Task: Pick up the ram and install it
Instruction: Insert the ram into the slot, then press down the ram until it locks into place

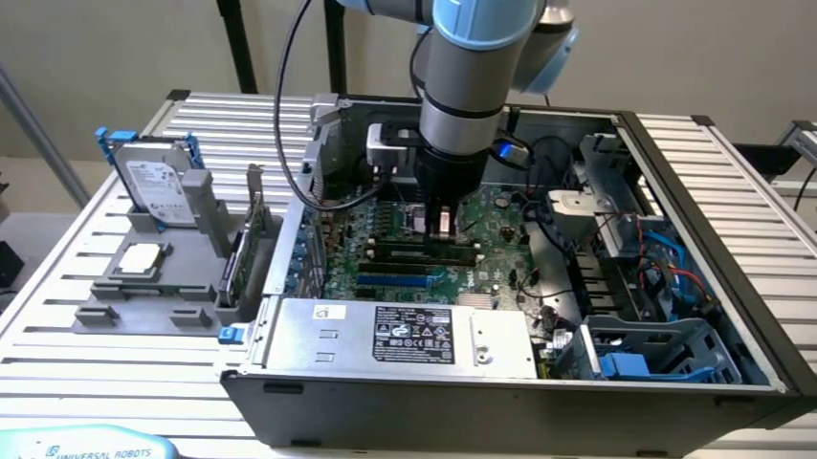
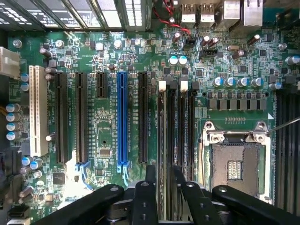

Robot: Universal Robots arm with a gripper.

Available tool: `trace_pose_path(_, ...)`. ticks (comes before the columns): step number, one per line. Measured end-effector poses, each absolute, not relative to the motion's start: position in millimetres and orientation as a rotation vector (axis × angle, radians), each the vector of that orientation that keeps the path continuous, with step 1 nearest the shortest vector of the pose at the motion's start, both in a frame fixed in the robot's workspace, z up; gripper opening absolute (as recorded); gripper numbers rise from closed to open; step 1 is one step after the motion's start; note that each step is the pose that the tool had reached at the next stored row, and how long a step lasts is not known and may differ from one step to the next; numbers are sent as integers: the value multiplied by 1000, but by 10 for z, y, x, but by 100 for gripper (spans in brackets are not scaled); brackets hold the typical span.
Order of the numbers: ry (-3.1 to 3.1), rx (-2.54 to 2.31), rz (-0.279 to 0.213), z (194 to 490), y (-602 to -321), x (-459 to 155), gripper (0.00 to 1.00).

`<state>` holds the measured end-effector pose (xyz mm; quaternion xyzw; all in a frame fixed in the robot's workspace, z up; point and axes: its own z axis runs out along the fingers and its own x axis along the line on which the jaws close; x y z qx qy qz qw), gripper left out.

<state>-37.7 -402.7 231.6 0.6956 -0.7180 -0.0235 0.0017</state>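
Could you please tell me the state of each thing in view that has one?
tool, open, astride the ram
ram, on edge in a slot; seating unclear
processor socket, empty
computer case, side open
hard drive, standing upright

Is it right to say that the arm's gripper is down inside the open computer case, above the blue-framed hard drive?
Not quite. The gripper is down inside the computer case, but above the motherboard's black memory slots, as the wrist view shows. The hard drive stands outside the case, in the grey holder.
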Motion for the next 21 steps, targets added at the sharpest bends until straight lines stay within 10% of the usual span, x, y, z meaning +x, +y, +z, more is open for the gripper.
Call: trace_pose_path(21, -2253, 2184, -82, 2443, -4027, -376, 11)
